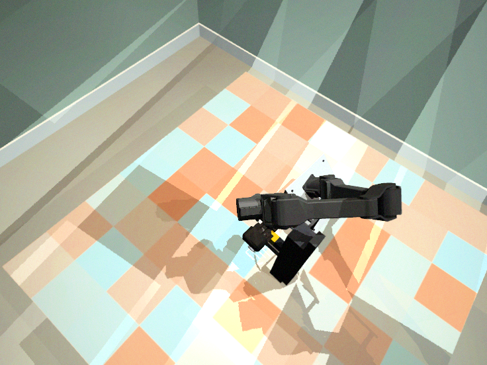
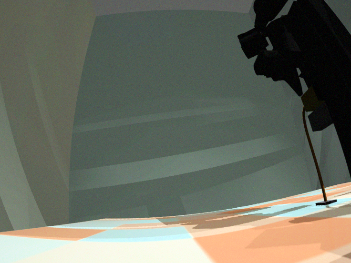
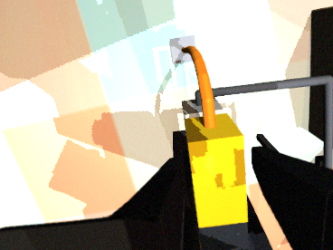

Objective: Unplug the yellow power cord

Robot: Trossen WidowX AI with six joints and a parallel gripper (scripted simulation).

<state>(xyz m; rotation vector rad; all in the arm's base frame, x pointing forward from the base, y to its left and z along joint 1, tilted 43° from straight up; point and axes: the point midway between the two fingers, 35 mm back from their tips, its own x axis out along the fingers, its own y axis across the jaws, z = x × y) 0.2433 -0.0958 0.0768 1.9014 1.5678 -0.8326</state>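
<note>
The yellow plug [image 1: 274,236] [image 2: 311,99] [image 3: 218,174] sits at the side of the black power strip [image 1: 294,255]. Its far end meets a dark surface in the wrist view. The cord [image 2: 312,148] [image 3: 206,88] looks orange and runs from the plug down to a small block [image 2: 325,202] [image 3: 177,55] on the floor. My gripper [image 3: 215,161] is partly open, with one finger on each side of the plug. The left finger lies very close along it; a gap shows at the right finger. Contact at the left is unclear. In the top view the arm hides the fingertips.
A rigid grey bar [image 2: 320,118] [image 3: 195,107] is just behind the yellow plug and runs to the right in the wrist view. A white plate [image 1: 323,168] with dark screws lies under the arm base. Low pale walls edge the floor.
</note>
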